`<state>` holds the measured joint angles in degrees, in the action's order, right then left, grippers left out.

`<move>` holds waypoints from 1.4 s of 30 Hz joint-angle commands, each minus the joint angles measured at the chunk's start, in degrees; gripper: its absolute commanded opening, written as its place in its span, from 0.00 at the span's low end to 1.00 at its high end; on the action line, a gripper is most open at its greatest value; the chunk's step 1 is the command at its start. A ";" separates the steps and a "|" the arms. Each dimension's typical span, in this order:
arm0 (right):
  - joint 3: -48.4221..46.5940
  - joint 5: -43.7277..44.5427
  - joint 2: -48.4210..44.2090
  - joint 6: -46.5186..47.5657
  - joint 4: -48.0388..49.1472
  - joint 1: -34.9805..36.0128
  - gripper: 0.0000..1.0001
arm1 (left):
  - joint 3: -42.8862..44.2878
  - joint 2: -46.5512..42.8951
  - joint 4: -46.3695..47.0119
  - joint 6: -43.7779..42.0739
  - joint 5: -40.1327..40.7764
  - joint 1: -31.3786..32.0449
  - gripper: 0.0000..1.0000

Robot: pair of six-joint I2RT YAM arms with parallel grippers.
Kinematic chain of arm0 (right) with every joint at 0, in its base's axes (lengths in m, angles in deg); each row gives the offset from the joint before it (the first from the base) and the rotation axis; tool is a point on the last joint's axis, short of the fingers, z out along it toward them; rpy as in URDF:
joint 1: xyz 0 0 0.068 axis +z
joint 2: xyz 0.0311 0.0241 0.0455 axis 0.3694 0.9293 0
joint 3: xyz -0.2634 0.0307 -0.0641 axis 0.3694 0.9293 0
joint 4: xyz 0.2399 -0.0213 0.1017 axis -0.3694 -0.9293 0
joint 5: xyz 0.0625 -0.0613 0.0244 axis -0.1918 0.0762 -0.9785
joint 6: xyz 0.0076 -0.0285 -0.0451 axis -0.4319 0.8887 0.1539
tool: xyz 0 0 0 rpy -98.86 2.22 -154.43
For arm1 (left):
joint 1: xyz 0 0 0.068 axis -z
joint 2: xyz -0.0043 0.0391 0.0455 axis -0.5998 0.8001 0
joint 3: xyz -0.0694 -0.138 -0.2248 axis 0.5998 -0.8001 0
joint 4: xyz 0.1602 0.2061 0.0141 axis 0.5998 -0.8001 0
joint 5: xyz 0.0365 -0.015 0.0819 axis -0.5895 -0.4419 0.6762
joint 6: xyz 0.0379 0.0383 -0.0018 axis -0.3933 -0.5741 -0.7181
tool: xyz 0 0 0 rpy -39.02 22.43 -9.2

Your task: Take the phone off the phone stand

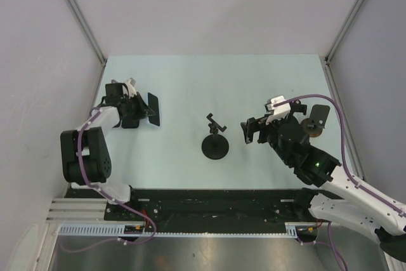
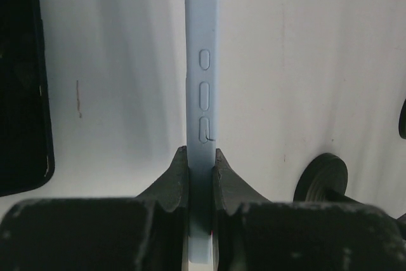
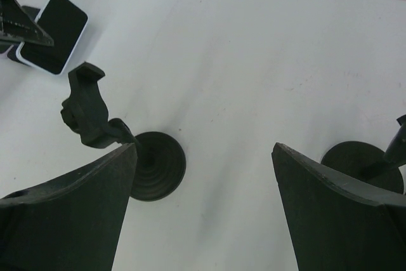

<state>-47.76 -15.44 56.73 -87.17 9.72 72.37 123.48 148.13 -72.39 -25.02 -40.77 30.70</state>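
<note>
The black phone stand (image 1: pixel 216 141), a round base with a thin stem and small clamp head, sits nearest on the pale bench (image 1: pixel 190 80), its cradle bare. Just right of it the right hand (image 1: pixel 254 131) hovers with fingers spread wide and holding nothing, probably posted there to steady the stand. Farther back and well to the left, the left hand (image 1: pixel 143 113) is clamped on the light-blue-cased phone (image 1: pixel 152 109). It pinches the flat faces, so the slab stands on edge. The phone is well apart from the stand, so the removal looks done; setting it down likely remains. Whether its lower edge touches the bench I cannot tell.
</note>
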 commanded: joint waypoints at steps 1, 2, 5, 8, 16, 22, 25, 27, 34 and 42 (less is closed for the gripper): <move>0.13 -2.09 -0.40 0.91 1.13 -0.42 0.93 | 6.47 4.56 3.03 0.77 -5.54 -2.10 0.00; 0.22 -2.53 -0.49 0.92 1.39 -0.51 0.93 | 7.08 5.70 2.77 0.50 -5.63 -2.28 0.00; 0.48 -3.32 -0.75 0.83 1.57 -0.77 0.93 | 9.81 10.45 1.81 -0.55 -6.33 -2.81 0.00; 0.66 -3.50 -1.19 0.92 1.31 -0.86 0.93 | 12.44 14.15 0.40 -1.78 -6.34 -2.90 0.01; 0.92 -3.06 -1.10 0.92 1.48 -1.13 0.92 | 13.50 18.81 -1.62 -3.71 -5.55 -3.60 0.20; 0.92 -3.15 -0.66 0.83 1.40 -1.21 0.92 | 13.77 17.41 -3.47 -4.86 -1.33 -3.69 0.40; 0.92 -3.06 -0.66 0.92 1.40 -1.21 0.92 | 13.94 16.35 -4.26 -5.38 1.04 -3.69 0.48; 0.92 -2.97 -0.58 0.83 1.40 -1.22 0.92 | 13.95 15.56 -4.61 -5.56 2.45 -3.69 0.54; 0.92 -2.71 -0.49 0.74 1.22 -1.39 0.92 | 13.59 11.88 -5.05 -6.79 7.01 -2.55 0.70; 0.92 -2.62 -0.84 0.74 1.13 -1.30 0.92 | 12.28 5.90 -5.40 -8.72 16.68 2.97 0.93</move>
<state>-47.00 -18.32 56.22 -86.99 9.76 71.15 135.20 159.43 -77.90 -31.18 -30.30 30.16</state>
